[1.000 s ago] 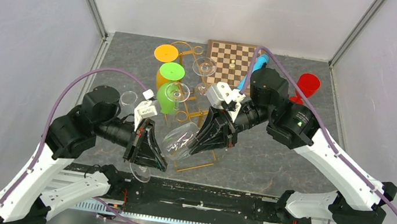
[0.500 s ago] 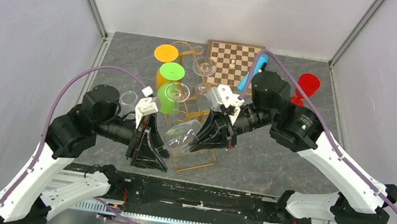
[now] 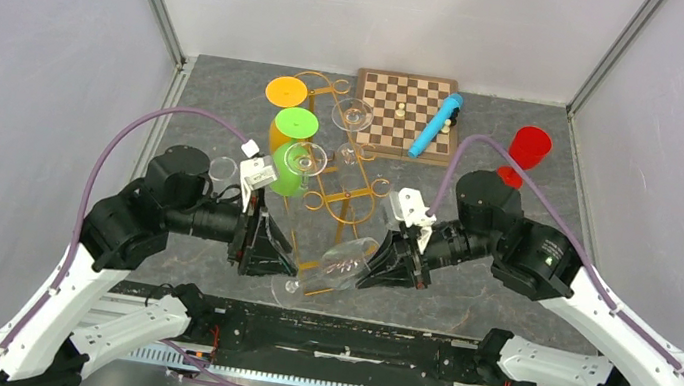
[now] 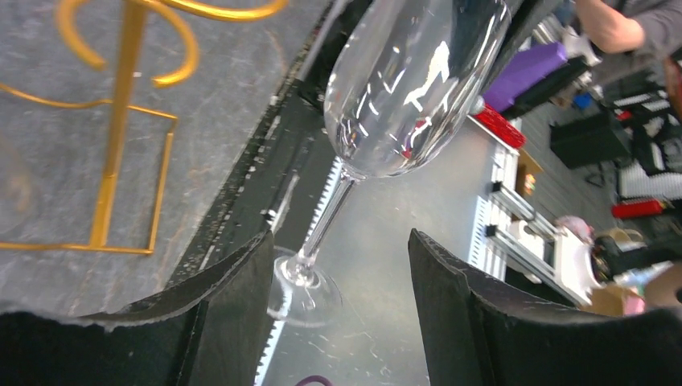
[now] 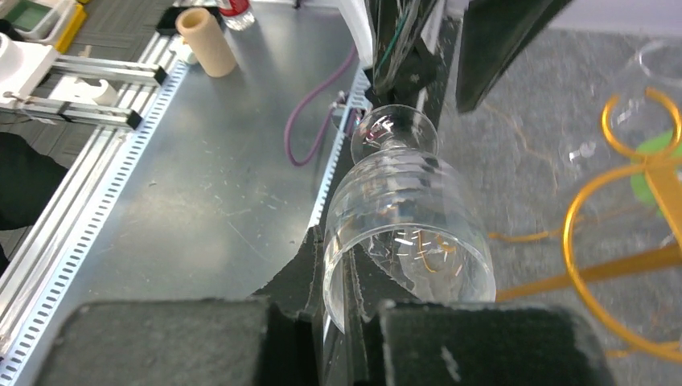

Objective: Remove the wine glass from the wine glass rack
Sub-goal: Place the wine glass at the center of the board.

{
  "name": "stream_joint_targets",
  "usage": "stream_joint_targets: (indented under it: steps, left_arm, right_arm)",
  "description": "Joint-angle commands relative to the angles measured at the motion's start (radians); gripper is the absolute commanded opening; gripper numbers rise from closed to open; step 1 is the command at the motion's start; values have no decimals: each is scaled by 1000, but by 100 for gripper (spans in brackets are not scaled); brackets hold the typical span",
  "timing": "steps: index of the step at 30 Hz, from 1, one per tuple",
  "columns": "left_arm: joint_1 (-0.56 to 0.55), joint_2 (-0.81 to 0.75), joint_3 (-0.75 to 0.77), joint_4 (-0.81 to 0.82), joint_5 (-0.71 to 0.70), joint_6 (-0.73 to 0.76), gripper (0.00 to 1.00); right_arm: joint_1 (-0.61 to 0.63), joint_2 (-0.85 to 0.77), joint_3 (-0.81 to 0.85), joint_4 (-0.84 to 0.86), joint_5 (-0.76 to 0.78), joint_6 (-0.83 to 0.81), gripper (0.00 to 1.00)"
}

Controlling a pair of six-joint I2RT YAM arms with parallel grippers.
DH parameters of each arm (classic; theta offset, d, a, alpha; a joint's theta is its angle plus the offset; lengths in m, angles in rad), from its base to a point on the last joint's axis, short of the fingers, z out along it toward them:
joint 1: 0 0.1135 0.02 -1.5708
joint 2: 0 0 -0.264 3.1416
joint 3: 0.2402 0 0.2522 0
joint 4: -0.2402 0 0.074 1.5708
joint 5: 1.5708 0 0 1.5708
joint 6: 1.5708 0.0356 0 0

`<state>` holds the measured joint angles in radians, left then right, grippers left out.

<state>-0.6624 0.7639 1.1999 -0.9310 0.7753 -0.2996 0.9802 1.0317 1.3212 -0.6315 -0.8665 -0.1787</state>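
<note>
Wine glass rack (image 4: pixel 119 104) stands upright on the grey table (image 3: pixel 218 115). Right gripper (image 5: pixel 342 277) is clamped on the rim of the clear wine glass (image 3: pixel 346 259), which is off the rack and tilted, foot toward the near edge. Left gripper (image 4: pixel 342 265) gapes wide either side of the stem without touching it.

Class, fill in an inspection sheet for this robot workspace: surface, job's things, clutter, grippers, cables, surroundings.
Surface: grey table, no spills seen.
Job's things: clear wine glass tilted, off the gold wine glass rack; other glasses hang there.
Clutter: chessboard, blue tube, red cup.
Grippers: right gripper shut on the glass rim; left gripper open, straddling its stem.
Cables: purple cables looped above arms.
Surroundings: pale walls.
</note>
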Motion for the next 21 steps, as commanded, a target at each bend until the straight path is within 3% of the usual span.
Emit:
stream_joint_targets:
  steps: [1,12,21]
  left_arm:
    - [3,2,45,12,-149,24,68]
    - [3,-57,63,19,-230,21,68]
    - [3,-87,53,18,-296,25,68]
  right_arm:
    - [3,-58,-54,-12,135,27,0]
    - [3,-150,-95,-231,614,135,0]
    - [-19,-103,-61,-334,1051,243,0]
